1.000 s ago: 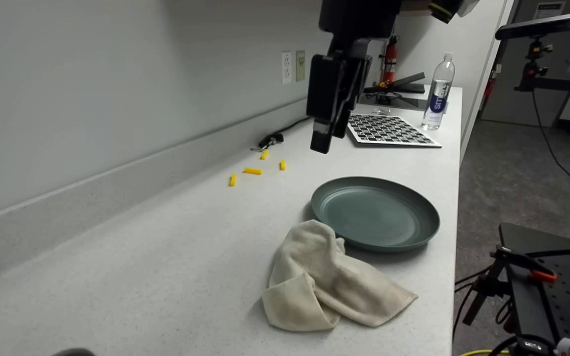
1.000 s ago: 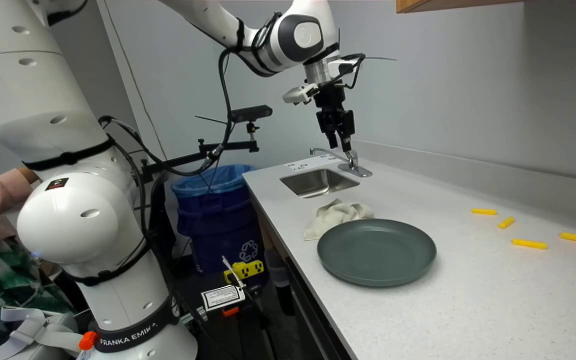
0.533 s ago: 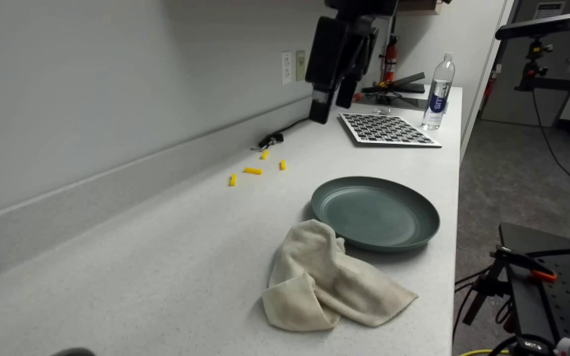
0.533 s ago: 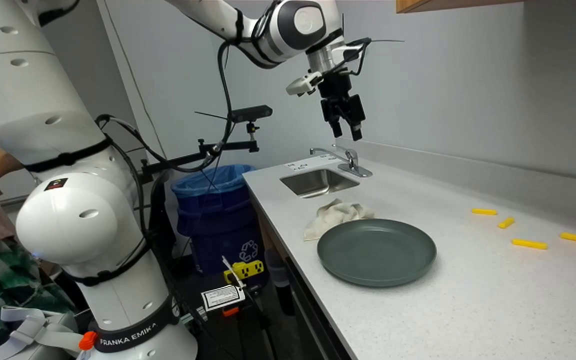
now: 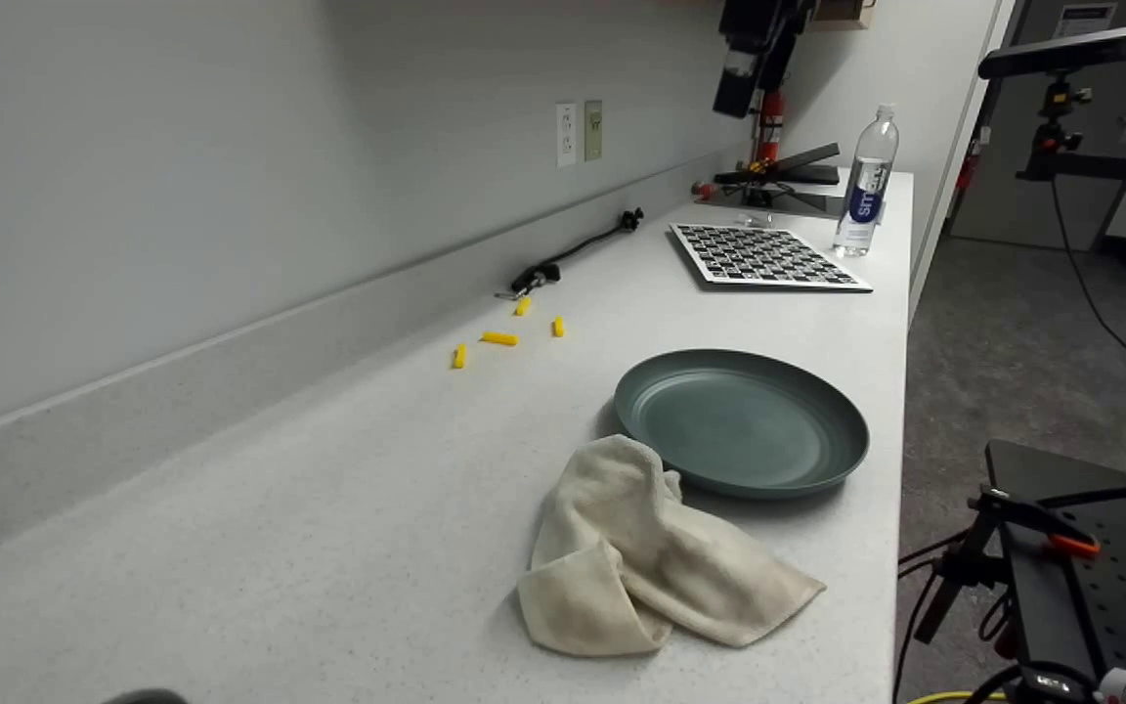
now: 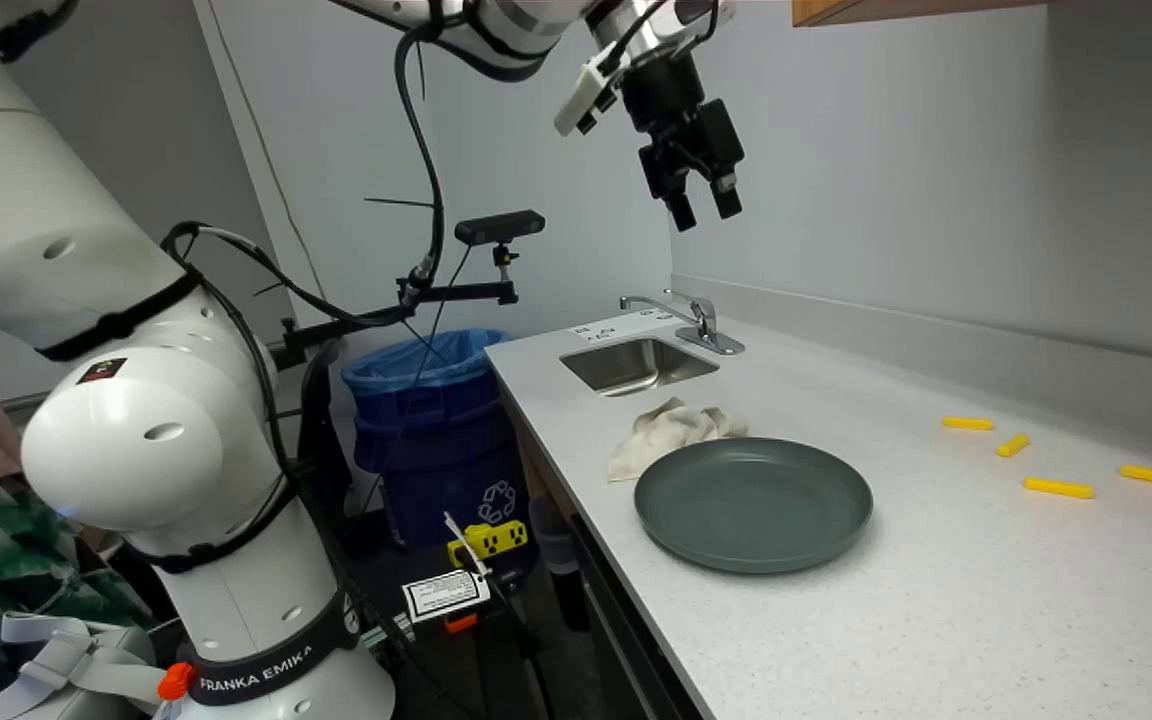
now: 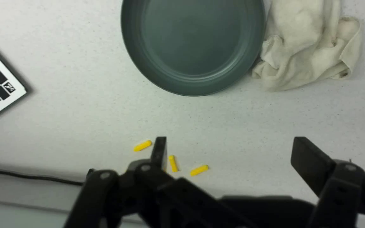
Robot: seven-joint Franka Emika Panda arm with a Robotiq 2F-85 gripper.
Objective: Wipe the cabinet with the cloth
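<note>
"How does your claw stand?"

"Spread wide, pinching nothing. It hangs high over the table, well apart from anything lying there."

"And the cloth?"

"Crumpled on the table, right up beside the round dark plate. Whether a fold touches the plate or lies under its edge, I can't tell. In the wrist view the cloth shows apart from my claw, up by the top edge, so I judge I'm not lined up over it."

"Which step is in hand, then?"

"No grip and no wiping just now. I'd call it a pause outside the wiping itself: that may lie ahead or be finished, and the table doesn't settle which."

"Say it lies ahead."

"Then the next move calls for shifting across until I'm over the cloth, lowering, and closing on a raised fold away from the plate, so as not to nudge it. After that I'd press the cloth flat and sweep it along the table, which I take for the thing to be wiped. The four yellow sticks want watching: a long sweep could drag them along."

"And if it's finished?"

"Then I'd leave the cloth lying there and simply draw back."
</note>
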